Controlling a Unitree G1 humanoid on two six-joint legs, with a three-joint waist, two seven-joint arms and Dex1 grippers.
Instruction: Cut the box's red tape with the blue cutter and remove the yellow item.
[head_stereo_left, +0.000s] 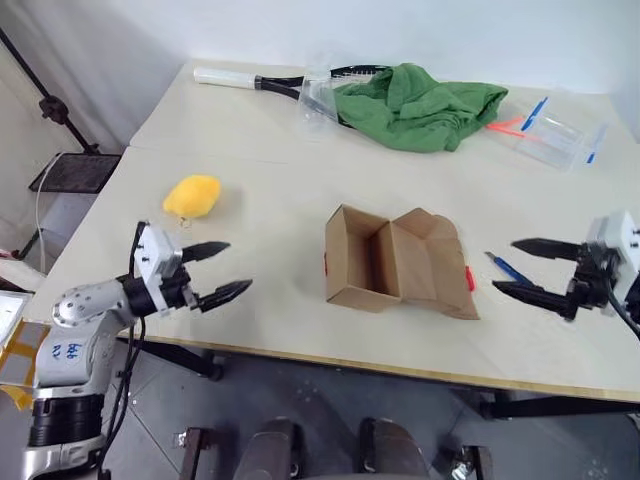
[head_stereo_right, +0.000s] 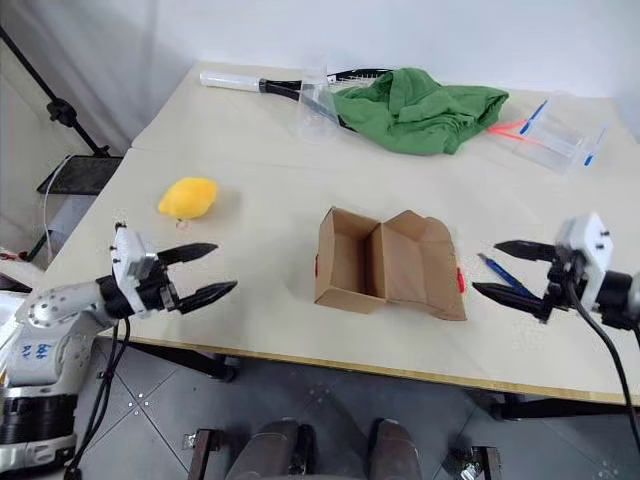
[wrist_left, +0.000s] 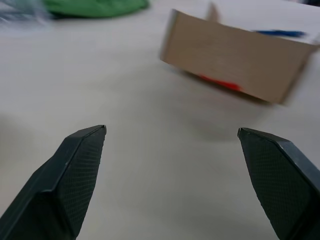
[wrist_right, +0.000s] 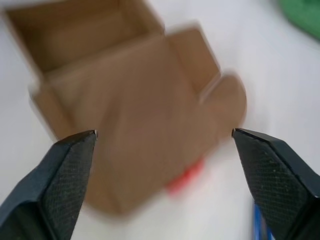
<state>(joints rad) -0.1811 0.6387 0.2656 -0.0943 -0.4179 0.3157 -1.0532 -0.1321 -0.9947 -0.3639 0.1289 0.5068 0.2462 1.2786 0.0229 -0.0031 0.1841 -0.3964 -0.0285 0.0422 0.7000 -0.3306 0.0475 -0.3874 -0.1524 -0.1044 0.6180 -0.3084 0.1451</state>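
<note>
The brown box (head_stereo_left: 395, 262) lies open in the middle of the table, flaps spread, its inside bare. Bits of red tape (head_stereo_left: 469, 277) cling to its right flap and left side. The yellow item (head_stereo_left: 192, 195) rests on the table to the box's left, apart from it. The blue cutter (head_stereo_left: 508, 268) lies flat just right of the box. My left gripper (head_stereo_left: 222, 270) hovers open over the table's front left, below the yellow item and holding nothing. My right gripper (head_stereo_left: 518, 268) stands open beside the cutter, facing the box, nothing between its fingers.
At the back lie a green cloth (head_stereo_left: 420, 103), a racket (head_stereo_left: 270, 82), a clear cup (head_stereo_left: 318, 100) and clear packs with light blue sticks (head_stereo_left: 545, 128). A black stand (head_stereo_left: 50, 110) rises left of the table.
</note>
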